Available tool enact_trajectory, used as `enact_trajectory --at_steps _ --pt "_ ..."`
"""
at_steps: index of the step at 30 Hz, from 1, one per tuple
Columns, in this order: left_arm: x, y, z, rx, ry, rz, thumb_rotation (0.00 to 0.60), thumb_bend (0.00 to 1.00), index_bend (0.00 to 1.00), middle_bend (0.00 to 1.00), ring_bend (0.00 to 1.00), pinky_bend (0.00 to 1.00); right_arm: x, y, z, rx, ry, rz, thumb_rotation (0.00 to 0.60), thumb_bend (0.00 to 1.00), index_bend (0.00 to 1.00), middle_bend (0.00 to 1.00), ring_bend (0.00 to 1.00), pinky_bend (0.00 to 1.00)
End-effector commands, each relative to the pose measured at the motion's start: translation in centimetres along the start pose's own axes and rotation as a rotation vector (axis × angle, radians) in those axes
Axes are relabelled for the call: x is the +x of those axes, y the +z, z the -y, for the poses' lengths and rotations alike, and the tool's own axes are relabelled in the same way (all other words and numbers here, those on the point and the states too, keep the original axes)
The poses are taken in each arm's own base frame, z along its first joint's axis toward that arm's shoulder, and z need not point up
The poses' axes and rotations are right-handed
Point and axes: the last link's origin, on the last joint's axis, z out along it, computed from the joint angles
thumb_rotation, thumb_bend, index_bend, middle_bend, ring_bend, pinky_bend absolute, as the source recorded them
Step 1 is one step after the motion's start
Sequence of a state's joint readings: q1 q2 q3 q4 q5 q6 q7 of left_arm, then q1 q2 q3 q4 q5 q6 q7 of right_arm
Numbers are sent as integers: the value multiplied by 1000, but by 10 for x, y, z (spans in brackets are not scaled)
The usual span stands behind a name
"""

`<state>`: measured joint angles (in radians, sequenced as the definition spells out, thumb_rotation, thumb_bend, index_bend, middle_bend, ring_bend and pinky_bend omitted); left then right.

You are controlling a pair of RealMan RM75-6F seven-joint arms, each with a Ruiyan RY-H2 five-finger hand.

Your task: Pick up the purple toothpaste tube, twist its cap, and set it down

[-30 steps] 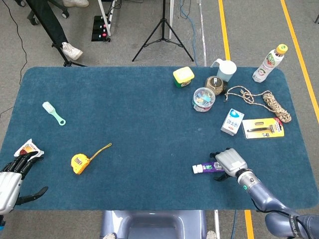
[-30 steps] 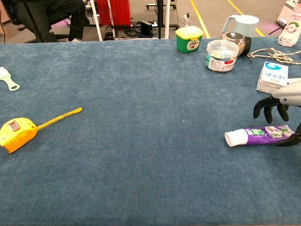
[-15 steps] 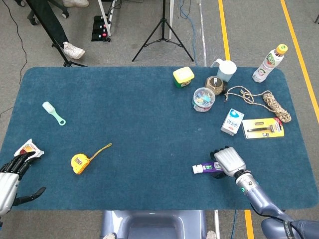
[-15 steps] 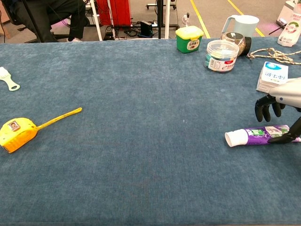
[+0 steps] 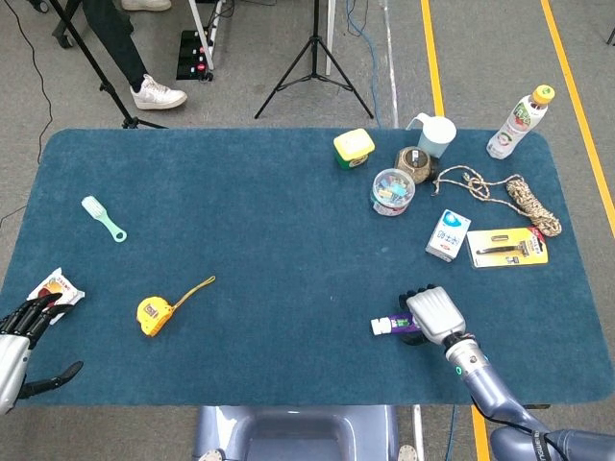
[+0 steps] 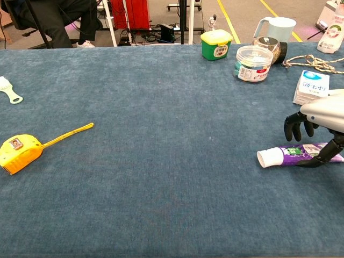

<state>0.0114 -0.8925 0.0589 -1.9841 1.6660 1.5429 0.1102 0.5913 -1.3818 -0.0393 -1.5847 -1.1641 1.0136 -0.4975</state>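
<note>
My right hand hovers over the purple toothpaste tube, fingers spread, thumb touching it, nothing gripped. I should lower squarely and close mid-body, leaving the white cap exposed. My left hand waits open.

On the blue desk, the right robot hand arches over the purple tube, whose white cap points left. The left robot hand sits at the near left edge, fingers spread, beside a snack packet. A yellow tape measure lies nearby.
</note>
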Motion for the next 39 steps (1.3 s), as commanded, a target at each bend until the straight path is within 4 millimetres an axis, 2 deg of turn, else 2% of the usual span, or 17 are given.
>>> enact_trajectory --at_steps 1,24,33,35,39 --pt "0 -1 1 3 1 0 531 151 207 168 143 273 -2 2 1 0 0 3 395 278 377 414 440 340" --pt "4 -3 1 14 7 -7 530 150 207 168 143 272 -14 9 -5 0 13 14 408 278 429 441 472 379" --pt "3 -3 0 18 9 -5 531 151 207 168 143 267 -15 15 -10 -13 39 20 529 313 497 495 524 444" --pt "4 -4 0 20 10 -6 530 151 207 168 143 262 -15 16 -10 -14 48 23 561 334 525 519 550 479" --pt "4 -4 0 21 10 -8 531 150 207 168 143 259 -14 17 -11 -13 74 30 582 356 572 563 605 563"
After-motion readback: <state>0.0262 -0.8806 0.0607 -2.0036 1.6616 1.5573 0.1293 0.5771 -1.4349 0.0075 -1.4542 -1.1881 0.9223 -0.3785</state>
